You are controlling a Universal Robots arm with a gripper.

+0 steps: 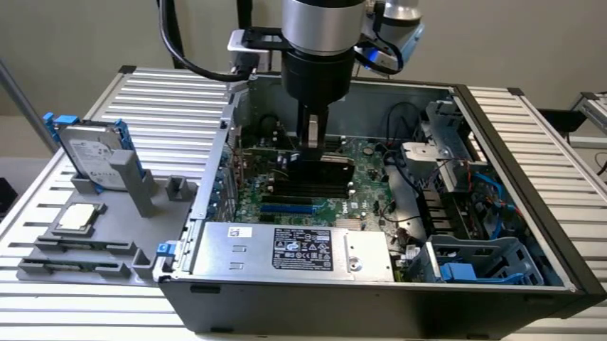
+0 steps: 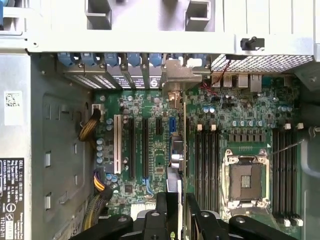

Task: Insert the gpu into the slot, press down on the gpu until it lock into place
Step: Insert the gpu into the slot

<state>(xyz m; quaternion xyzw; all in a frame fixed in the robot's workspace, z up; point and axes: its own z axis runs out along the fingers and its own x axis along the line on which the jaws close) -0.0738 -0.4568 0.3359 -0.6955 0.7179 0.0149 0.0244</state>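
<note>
Hand [image 2: 177,201] grasping gpu [image 1: 323,172] | card seen edge-on | slot [image 2: 172,125] partly hidden beside it

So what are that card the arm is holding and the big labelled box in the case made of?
The gpu looks like a matte black circuit board; its end bracket seems bare sheet metal, pale and shiny. The power supply housing looks like unpainted sheet metal, dull silver with soft reflections.
</note>
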